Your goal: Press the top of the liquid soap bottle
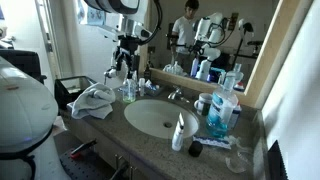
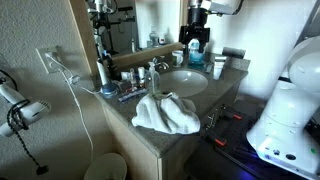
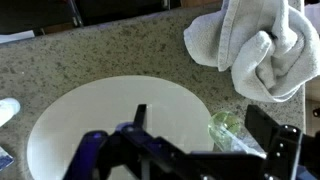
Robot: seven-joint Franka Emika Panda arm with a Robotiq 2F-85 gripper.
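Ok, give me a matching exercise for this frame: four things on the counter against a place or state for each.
1 towel
2 sink basin
3 liquid soap bottle
4 large bottle of blue liquid

a across the basin from the towel
b just under the gripper
c crumpled in a heap
d sunk into the counter

Pairs: 1-c, 2-d, 3-b, 4-a

Both exterior views look down on the countertop (image 1: 105, 138) from differing sides, mid-range, sharing sink (image 1: 155, 118) and towel (image 2: 165, 112); wrist view faces down, close over the sink.
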